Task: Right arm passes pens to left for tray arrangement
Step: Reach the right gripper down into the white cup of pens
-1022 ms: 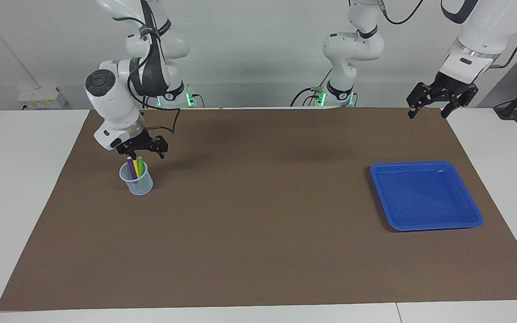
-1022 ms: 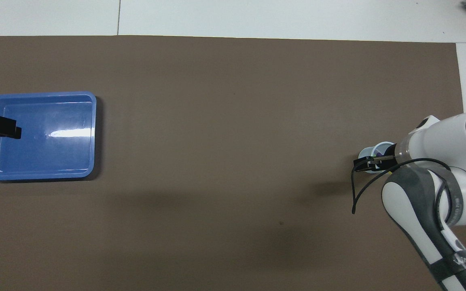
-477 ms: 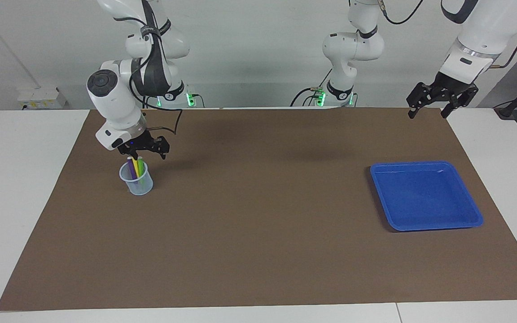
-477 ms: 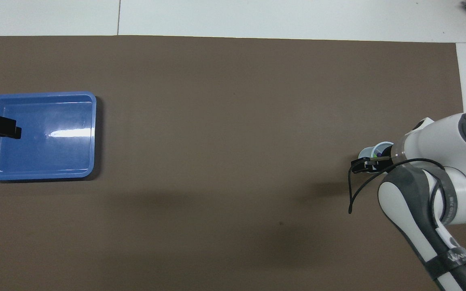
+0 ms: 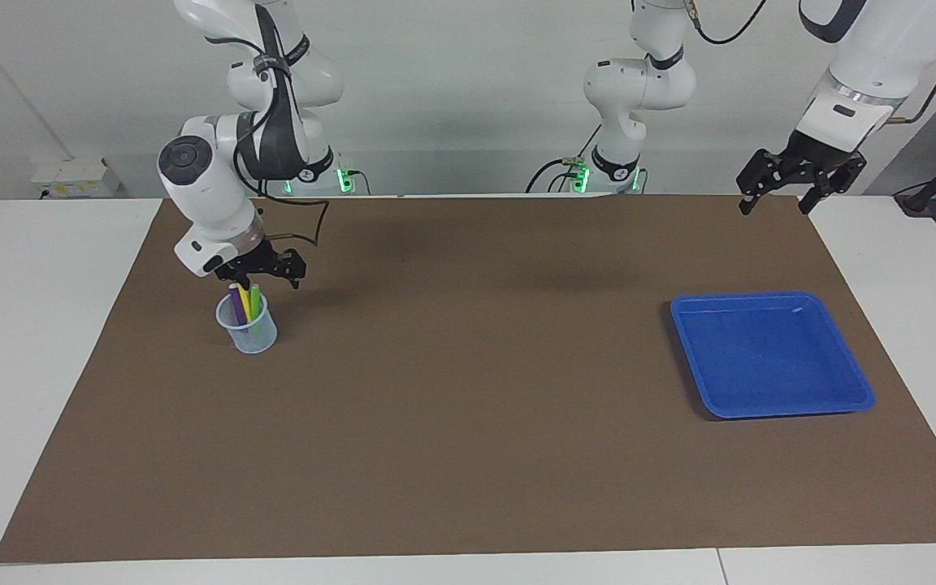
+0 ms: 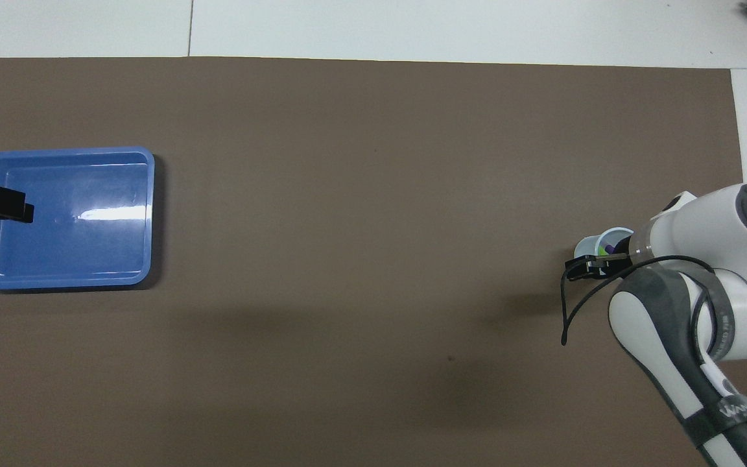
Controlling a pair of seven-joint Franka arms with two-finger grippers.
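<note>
The waiting left gripper (image 5: pixel 777 188) hangs spread and empty at the mat's (image 5: pixel 468 455) robot-side edge, at twelve o'clock from the tray (image 5: pixel 858 405), likely parked for the handover. The right gripper (image 5: pixel 261 280) hovers directly over the pens (image 5: pixel 245 302), jaws wide, gripping nothing, lined up for a top-down pinch. All three pens stand upright in the cup (image 5: pixel 253 340) at the right arm's end, and the tray farther out lies bare

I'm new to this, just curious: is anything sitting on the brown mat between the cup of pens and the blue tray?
No. Between the cup and the tray there is only bare brown mat, as both views show.
</note>
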